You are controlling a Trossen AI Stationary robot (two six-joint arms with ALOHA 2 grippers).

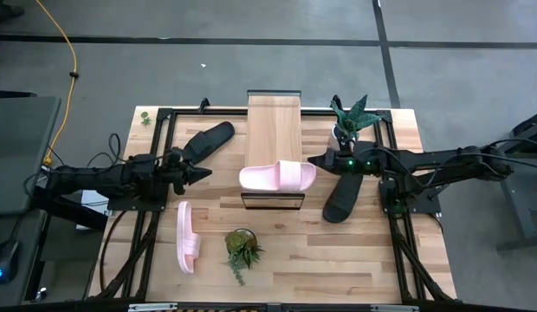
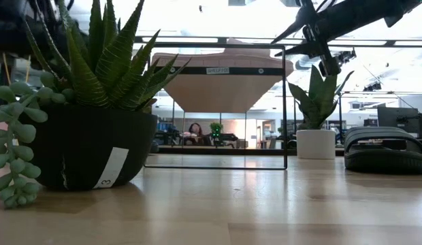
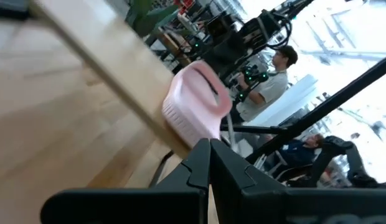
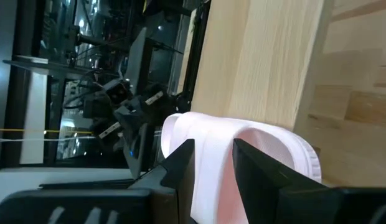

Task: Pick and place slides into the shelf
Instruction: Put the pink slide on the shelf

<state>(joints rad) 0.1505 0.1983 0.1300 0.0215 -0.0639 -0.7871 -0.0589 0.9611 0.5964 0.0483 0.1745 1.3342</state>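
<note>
The shelf (image 1: 274, 130) is blocked at its near end by a pink slide (image 1: 278, 177) lying crosswise. Its far half is left free. The right side is crowded by a potted plant (image 1: 351, 120).

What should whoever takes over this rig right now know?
Left claw: shut, empty, beside the shelf.
Right claw: at the pink slide lying crosswise on the shelf; fingers straddle its end, grip unclear.
Other pink slide: on the table, left front.
Black slides: one left of the shelf, one right.
Done: one slide on the shelf.
Left: three slides.
</note>
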